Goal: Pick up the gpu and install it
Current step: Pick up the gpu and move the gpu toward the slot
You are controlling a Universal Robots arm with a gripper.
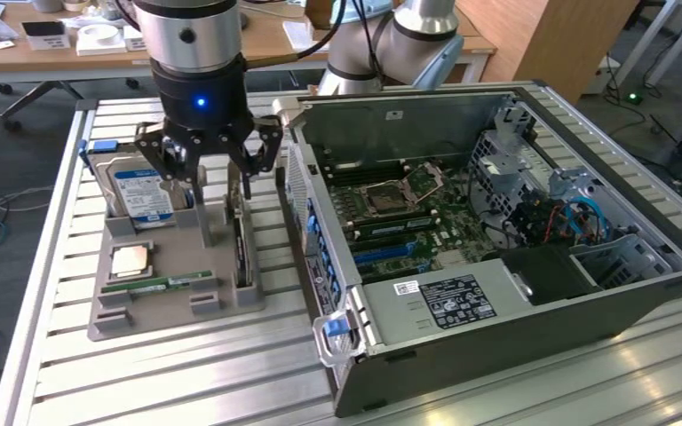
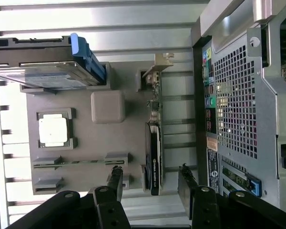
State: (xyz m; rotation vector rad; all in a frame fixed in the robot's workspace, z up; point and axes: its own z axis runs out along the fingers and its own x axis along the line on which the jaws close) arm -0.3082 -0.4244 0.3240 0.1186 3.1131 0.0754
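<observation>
Slatted metal table (image 1: 139,382), office desks behind. At exterior view's left, noted grey holder tray (image 1: 175,311) with hard drive (image 1: 142,195). On tray's case-side edge, found gpu (image 2: 153,157) standing on edge in slot. Judged light, stiff, fragile: best pinched across thin upper edge, clear of bracket. Saw gripper (image 2: 150,183) above it, jaws spread wide, empty, apparently clear of card. At right, open computer case (image 1: 625,293).

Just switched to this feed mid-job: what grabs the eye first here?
The open computer case dominates the exterior view's right, its motherboard exposed. On the exterior view's left, the open gripper hangs above the gpu, which stands on edge in a grey tray. A blue-labelled hard drive stands at the tray's far end.
</observation>
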